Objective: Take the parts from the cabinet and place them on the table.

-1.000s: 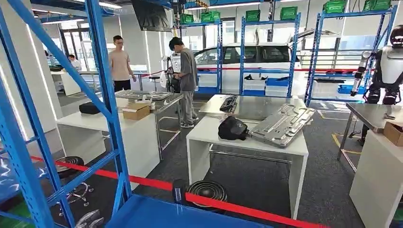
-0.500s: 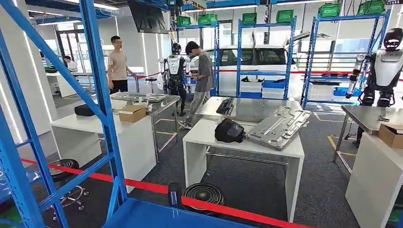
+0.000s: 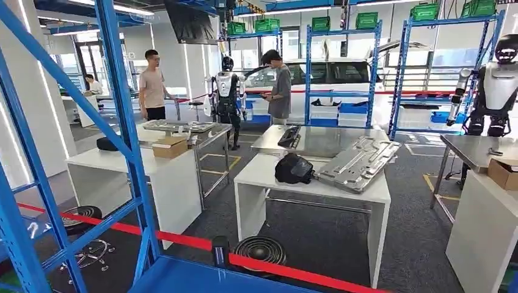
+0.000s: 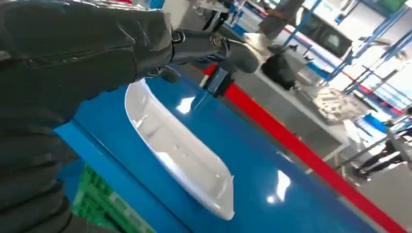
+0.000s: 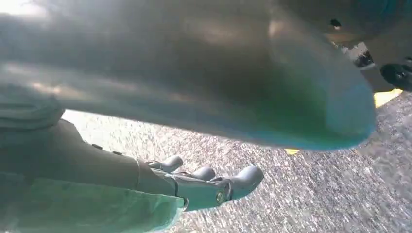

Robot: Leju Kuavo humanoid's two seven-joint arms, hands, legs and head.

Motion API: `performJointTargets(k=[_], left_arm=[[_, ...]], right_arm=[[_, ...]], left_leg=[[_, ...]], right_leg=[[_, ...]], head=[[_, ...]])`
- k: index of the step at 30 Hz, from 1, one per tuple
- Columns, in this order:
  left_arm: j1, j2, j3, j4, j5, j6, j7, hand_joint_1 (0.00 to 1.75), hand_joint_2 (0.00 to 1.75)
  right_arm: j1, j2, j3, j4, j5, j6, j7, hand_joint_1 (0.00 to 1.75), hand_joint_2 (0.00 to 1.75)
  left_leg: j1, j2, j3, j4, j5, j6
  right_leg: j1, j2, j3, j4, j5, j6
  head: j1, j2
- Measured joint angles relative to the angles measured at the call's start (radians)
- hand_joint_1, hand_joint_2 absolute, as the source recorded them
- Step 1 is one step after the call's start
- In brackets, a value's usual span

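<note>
Cabinet, blue steel frame, stands at the near left of the head view with its blue shelf at the bottom edge.

Part: long white plastic moulding, shallow and tray-like. It lies flat on the blue shelf in the left wrist view, not yet lifted.

Left hand: poised above the near end of the part. Its fingers stretch out straight over the shelf and grasp nothing. Whether the thumb touches the part's end cannot be told.

Right hand: hangs over grey carpet. Its fingers are loosely extended and empty, and a blurred grey shape lies above it.

Table: white, beyond the red barrier tape, well apart from the cabinet. It already bears a black part and a grey metal panel, lying side by side.

Change over the last second: the whole head view has shifted a little, so the camera has moved, not the furniture. The person in grey has walked from the aisle left of the table to the back of the room and now stands beside another humanoid robot. A second person keeps to the back left.

Bearing on the task: the aisle by the table looks free of people. The carry has not begun. The likely step in hand is closing the left hand on the white part.
</note>
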Motion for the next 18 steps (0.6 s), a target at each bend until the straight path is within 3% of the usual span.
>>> performJointTargets(k=[2,4,5,6,8,9,10,11,13,15,16,17,18], left_arm=[[-0.010,0.000,0.000,0.024,-0.056,0.003,0.021,0.00,1.75],[-0.022,-0.002,0.000,0.057,-0.112,0.006,0.041,0.00,1.75],[-0.024,-0.003,0.000,0.076,-0.122,0.005,0.047,0.00,1.75],[-0.026,-0.005,0.000,0.091,-0.125,0.003,0.051,0.00,1.75],[-0.039,-0.009,0.000,0.118,-0.145,0.003,0.062,0.00,1.75],[-0.049,-0.011,0.001,0.134,-0.157,0.003,0.068,0.00,1.75],[-0.060,-0.012,0.003,0.147,-0.171,0.003,0.075,0.00,1.75],[-0.073,-0.016,0.004,0.167,-0.194,0.003,0.085,0.00,1.75],[-0.095,-0.017,0.008,0.200,-0.240,0.003,0.100,0.00,1.75],[-0.112,-0.017,0.008,0.222,-0.290,0.008,0.112,0.00,1.75],[-0.125,-0.021,0.008,0.236,-0.319,0.011,0.119,0.00,1.75],[-0.141,-0.023,0.008,0.250,-0.336,0.012,0.124,0.00,1.75],[-0.153,-0.027,0.008,0.268,-0.345,0.012,0.130,0.00,1.75]], right_arm=[[0.000,-0.003,-0.001,0.003,0.000,-0.008,-0.002,0.00,0.00],[0.000,-0.003,-0.001,0.004,0.001,-0.010,-0.003,0.00,0.00],[0.000,-0.003,-0.001,0.005,0.002,-0.010,-0.003,0.00,0.00],[0.000,-0.004,-0.001,0.005,0.002,-0.010,-0.003,0.00,0.00],[-0.001,-0.005,-0.001,0.005,0.003,-0.013,-0.003,0.00,0.00],[-0.002,-0.005,-0.001,0.005,0.003,-0.015,-0.003,0.00,0.00],[-0.003,-0.003,-0.001,0.005,0.005,-0.017,-0.003,0.00,0.00],[-0.005,-0.001,-0.001,0.005,0.006,-0.018,-0.002,0.00,0.00],[-0.007,-0.004,-0.001,0.005,0.008,-0.018,0.000,0.00,0.00],[-0.011,-0.003,0.000,0.005,0.010,-0.018,0.000,0.00,0.00],[-0.010,-0.003,0.000,0.005,0.011,-0.017,0.000,0.00,0.00],[-0.011,-0.005,0.000,0.005,0.011,-0.017,0.000,0.00,0.00],[-0.011,-0.007,0.000,0.005,0.011,-0.017,0.001,0.00,0.00]], left_leg=[[0.003,0.001,-0.041,0.086,-0.059,-0.014],[0.008,0.001,-0.117,0.246,-0.128,-0.021],[0.009,0.001,-0.146,0.303,-0.140,-0.022],[0.010,0.001,-0.152,0.309,-0.129,-0.020],[0.008,0.001,-0.100,0.190,-0.052,-0.010],[0.005,0.000,-0.052,0.093,-0.006,0.001],[-0.002,0.001,-0.017,0.018,0.012,0.016],[-0.006,0.005,-0.009,0.003,0.000,0.019],[-0.015,0.005,-0.014,0.001,0.000,0.021],[-0.013,0.005,0.006,-0.026,0.014,0.030],[-0.006,0.007,0.016,-0.043,0.025,0.029],[-0.006,0.007,0.018,-0.049,0.029,0.035],[-0.006,0.006,0.017,-0.049,0.030,0.037]], right_leg=[[0.001,0.000,0.001,0.000,0.000,-0.006],[0.003,0.000,-0.001,0.000,0.000,-0.007],[0.005,0.000,-0.001,0.000,-0.001,-0.008],[0.006,0.000,0.000,0.000,-0.001,-0.008],[0.011,0.002,0.004,0.000,-0.002,-0.008],[0.013,0.002,0.006,-0.001,-0.002,-0.008],[0.009,0.002,0.007,-0.002,-0.002,-0.008],[0.018,0.002,0.003,-0.002,-0.002,-0.006],[0.008,0.000,0.001,-0.005,0.000,0.004],[0.016,-0.001,0.008,-0.016,0.003,0.016],[0.013,-0.004,-0.002,0.002,-0.004,0.014],[0.014,-0.003,-0.022,0.046,-0.029,0.010],[0.013,-0.003,-0.060,0.123,-0.064,0.005]], head=[[-0.004,0.000],[-0.005,0.000],[-0.005,0.000],[-0.005,0.000],[-0.005,0.000],[-0.005,0.000],[-0.005,0.000],[-0.004,0.000],[-0.005,0.000],[-0.005,0.000],[-0.004,0.000],[-0.002,0.000],[-0.002,0.000]])
